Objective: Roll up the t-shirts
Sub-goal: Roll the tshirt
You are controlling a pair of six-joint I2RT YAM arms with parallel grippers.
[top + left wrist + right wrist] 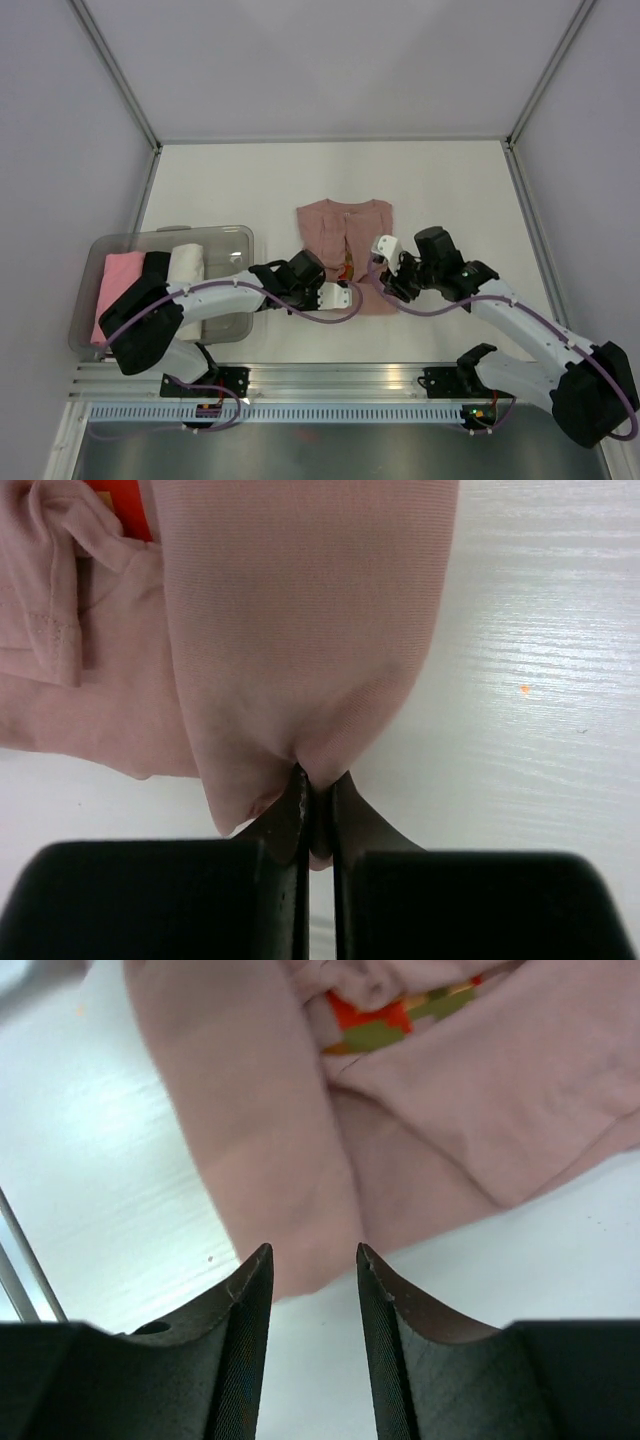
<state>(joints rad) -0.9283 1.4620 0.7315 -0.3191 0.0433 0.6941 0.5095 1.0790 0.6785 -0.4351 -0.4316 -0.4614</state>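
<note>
The dusty pink t-shirt (345, 235) lies folded in from both sides into a broad rectangle at the table's middle, with a red and olive print (385, 1020) showing in the fold. My left gripper (345, 295) is at the rectangle's near left corner, and the left wrist view shows it (318, 805) shut on a pinch of the t-shirt (300, 630) hem. My right gripper (378, 268) hovers over the near right part. In the right wrist view it (312, 1258) is open just above the t-shirt (270, 1140) edge, holding nothing.
A clear plastic bin (200, 231) stands at the left with a bright pink roll (118, 285) and a white roll (186, 265) inside. White walls and metal posts enclose the table. An aluminium rail (330, 378) runs along the near edge.
</note>
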